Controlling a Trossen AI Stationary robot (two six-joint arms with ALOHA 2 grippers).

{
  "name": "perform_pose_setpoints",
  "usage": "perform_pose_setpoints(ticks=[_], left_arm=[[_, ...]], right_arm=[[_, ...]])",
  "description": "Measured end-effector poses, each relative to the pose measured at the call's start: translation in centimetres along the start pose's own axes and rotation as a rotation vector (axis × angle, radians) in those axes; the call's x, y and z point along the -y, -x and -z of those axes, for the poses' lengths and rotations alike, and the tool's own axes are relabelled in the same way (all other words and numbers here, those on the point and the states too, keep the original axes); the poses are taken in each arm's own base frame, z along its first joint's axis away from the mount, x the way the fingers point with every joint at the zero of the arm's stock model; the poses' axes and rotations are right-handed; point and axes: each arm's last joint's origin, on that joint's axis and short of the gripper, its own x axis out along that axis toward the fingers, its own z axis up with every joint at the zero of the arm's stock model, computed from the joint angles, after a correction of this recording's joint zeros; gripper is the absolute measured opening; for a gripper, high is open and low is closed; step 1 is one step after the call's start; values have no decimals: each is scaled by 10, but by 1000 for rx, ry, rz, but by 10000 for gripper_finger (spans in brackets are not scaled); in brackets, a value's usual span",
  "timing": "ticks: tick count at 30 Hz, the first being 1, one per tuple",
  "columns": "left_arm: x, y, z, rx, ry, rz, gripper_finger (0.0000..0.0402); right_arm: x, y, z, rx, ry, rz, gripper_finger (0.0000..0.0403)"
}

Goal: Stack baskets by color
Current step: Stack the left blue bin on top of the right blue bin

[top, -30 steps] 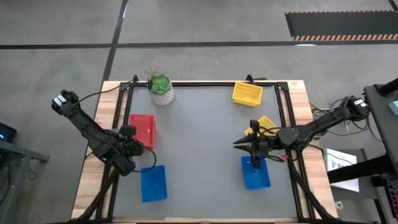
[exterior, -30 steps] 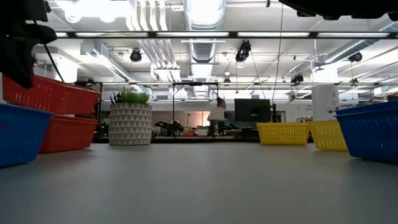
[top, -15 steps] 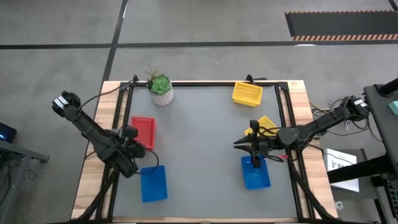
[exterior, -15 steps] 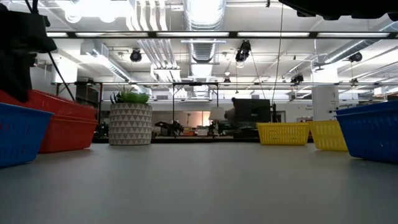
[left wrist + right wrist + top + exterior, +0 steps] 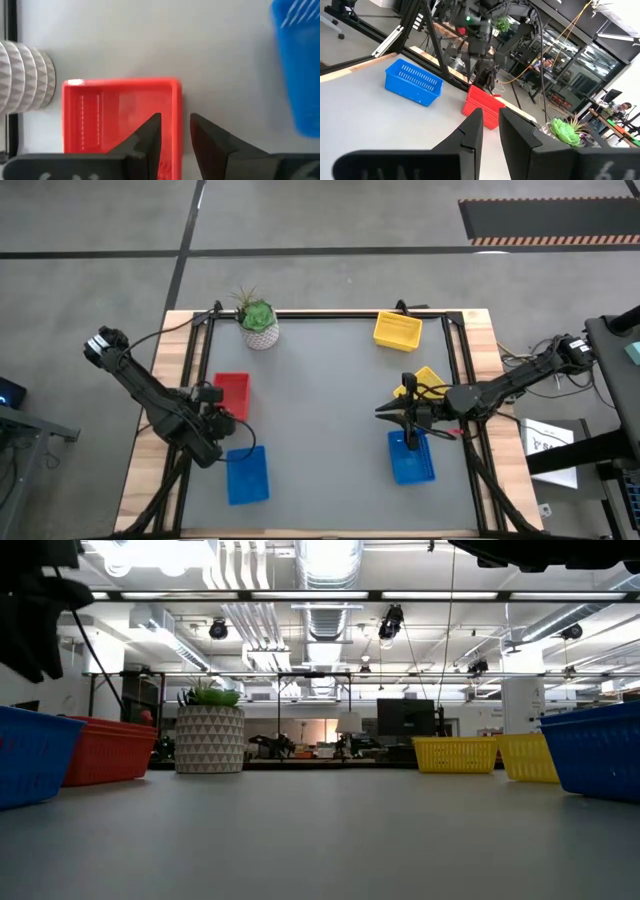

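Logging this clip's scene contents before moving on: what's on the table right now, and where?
red baskets: one pile, count in it unclear, red, left side
blue baskets: blue, one spot front left, another front right
yellow baskets: yellow, one spot back right, another at right edge
plant: one, green in white pot, back left
left gripper: fingers apart above the red baskets' near wall
right gripper: above the front-right blue baskets
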Motion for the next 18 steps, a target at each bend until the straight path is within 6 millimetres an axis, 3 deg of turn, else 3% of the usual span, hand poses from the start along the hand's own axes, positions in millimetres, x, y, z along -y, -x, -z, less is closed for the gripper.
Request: perform_pose_setpoints(ticks=[9,18], left_arm=[[4,26,-43,346,138,-99,87],[23,29,-87,586,102,-62,86]], right_arm=[[0,0,0,0,-3,0,54],[0,0,0,-1,-29,0,54]])
